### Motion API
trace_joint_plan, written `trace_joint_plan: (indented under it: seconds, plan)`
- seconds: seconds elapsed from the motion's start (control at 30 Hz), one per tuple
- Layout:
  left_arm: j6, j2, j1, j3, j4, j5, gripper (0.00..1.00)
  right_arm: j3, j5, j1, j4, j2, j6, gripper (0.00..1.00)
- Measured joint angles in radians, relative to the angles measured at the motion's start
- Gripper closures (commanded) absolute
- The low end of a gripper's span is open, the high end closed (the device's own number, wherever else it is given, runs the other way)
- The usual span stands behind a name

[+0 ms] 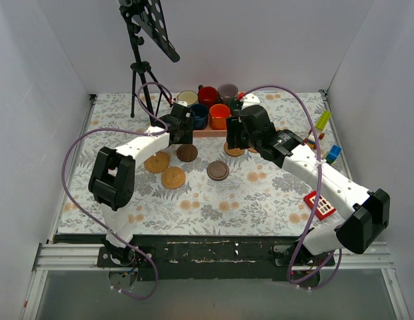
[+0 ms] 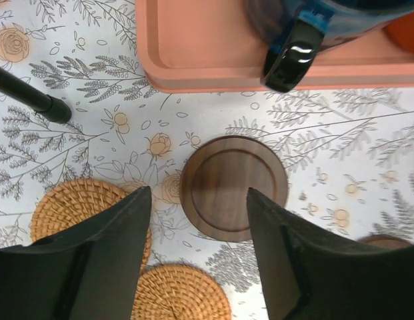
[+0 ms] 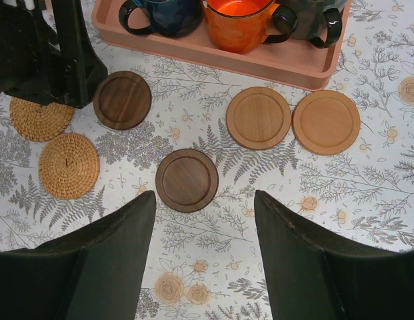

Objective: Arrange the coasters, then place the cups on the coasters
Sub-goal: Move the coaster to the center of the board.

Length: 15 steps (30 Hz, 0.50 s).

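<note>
L hand (image 2: 197, 193), R hand (image 3: 205, 197) agape; navy cup (image 2: 290, 60) mostly out of frame

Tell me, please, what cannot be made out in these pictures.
Top view: tan coasters mostly under the right arm.
Left wrist: navy cup cut off by the top edge.
Right wrist: green cup cut off at the top; one woven coaster partly behind the left arm.

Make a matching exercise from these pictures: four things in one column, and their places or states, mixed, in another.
1 orange cup
2 woven coasters
3 tan wooden coasters
4 left tool

A farthest right of the coasters
B in the tray
C open over a dark coaster
D farthest left of the coasters

Pairs: 1-B, 2-D, 3-A, 4-C
</note>
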Motion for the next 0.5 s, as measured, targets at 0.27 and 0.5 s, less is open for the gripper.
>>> trace_joint_plan:
  seconds: [0.27,0.5]
  plan:
    - [-0.015,-0.081,0.0,0.0,-0.004,0.081,0.19,0.028,-0.012,0.0,0.005,0.031,0.0,0.32]
    - [0.008,-0.063,-0.021,-0.003,-0.011,0.137,0.17,0.031,-0.018,0.0,0.019,0.044,-0.002,0.32]
